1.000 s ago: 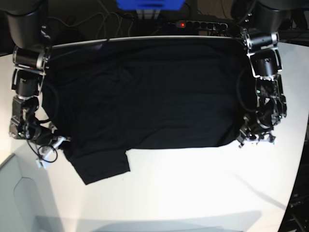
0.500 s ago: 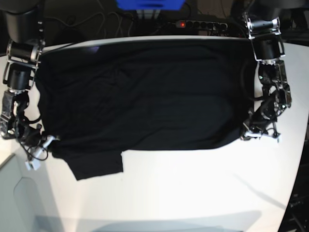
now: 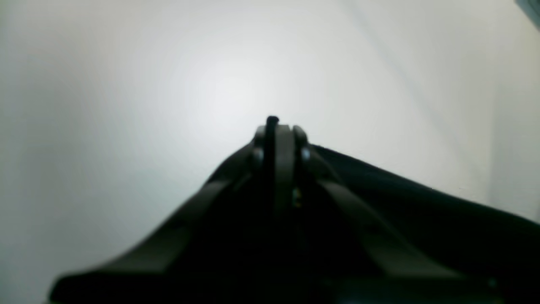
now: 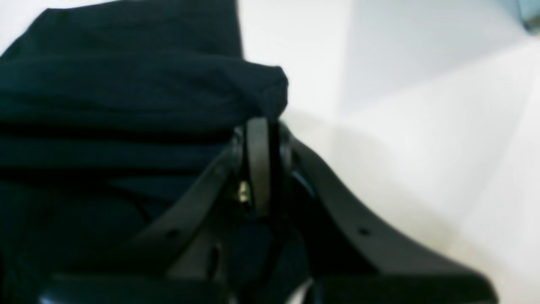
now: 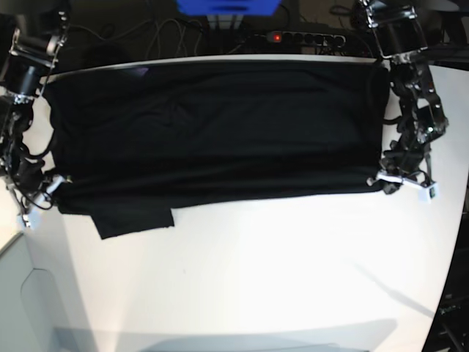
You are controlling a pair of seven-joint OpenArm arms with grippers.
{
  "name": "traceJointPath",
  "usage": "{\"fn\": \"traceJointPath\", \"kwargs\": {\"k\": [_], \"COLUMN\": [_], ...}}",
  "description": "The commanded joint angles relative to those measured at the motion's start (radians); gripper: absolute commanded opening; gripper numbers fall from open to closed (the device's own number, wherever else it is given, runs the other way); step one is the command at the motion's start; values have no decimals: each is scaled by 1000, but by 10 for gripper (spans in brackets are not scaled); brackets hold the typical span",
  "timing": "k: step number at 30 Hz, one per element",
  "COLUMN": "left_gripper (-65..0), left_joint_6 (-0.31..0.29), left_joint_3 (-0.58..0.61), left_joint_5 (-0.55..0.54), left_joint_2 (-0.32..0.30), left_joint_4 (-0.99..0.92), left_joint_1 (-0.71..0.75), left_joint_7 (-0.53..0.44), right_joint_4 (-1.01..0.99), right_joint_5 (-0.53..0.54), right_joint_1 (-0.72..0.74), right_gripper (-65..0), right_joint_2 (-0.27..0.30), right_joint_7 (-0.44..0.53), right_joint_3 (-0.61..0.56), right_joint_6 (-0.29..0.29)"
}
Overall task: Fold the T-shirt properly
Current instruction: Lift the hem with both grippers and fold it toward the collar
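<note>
The black T-shirt (image 5: pixel 220 132) is stretched wide over the back half of the white table (image 5: pixel 256 286), its front edge held up off the table. One short sleeve (image 5: pixel 135 220) sticks out at its front left. My left gripper (image 5: pixel 386 182) is shut on the shirt's front right corner. In the left wrist view the left gripper (image 3: pixel 278 128) is pinched closed, with black fabric (image 3: pixel 422 207) trailing to the right. My right gripper (image 5: pixel 53 185) is shut on the shirt's front left edge. In the right wrist view the right gripper (image 4: pixel 259 126) holds a bunched fold of fabric (image 4: pixel 160 84). The neck label is hidden.
A power strip (image 5: pixel 308 37) with a red light, cables and a blue object (image 5: pixel 227 6) lie behind the table's far edge. The table's left edge (image 5: pixel 29 242) and curved right edge (image 5: pixel 454 242) are close to the grippers.
Both grippers have moved outward and a little back, pulling the shirt taut. Its front edge is now straighter and farther back, and the sleeve has slid left.
</note>
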Motion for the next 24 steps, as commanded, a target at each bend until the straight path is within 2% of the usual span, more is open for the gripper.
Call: {"fn": "traceJointPath", "kwargs": {"k": [1, 11, 19, 24], "left_gripper": [-650, -650, -650, -650], "left_joint_6": [2, 2, 2, 2], "left_joint_3": [-14, -17, -25, -53], "left_joint_5": [4, 4, 5, 107], "left_joint_2": [-21, -20, -20, 11], "left_joint_4": [22, 87, 76, 77], "left_joint_1": [0, 131, 180, 173], "left_joint_7": [-23, -35, -37, -35], "right_joint_4": [37, 192, 265, 310], "right_joint_5": [9, 9, 4, 4], "right_joint_1": [8, -147, -248, -287], "right_gripper": [-650, -650, -650, -650], "right_joint_2": [28, 24, 2, -23], "right_joint_7": [17, 16, 14, -50], "right_joint_3": [10, 108, 108, 108], "right_joint_6": [7, 7, 7, 7]}}
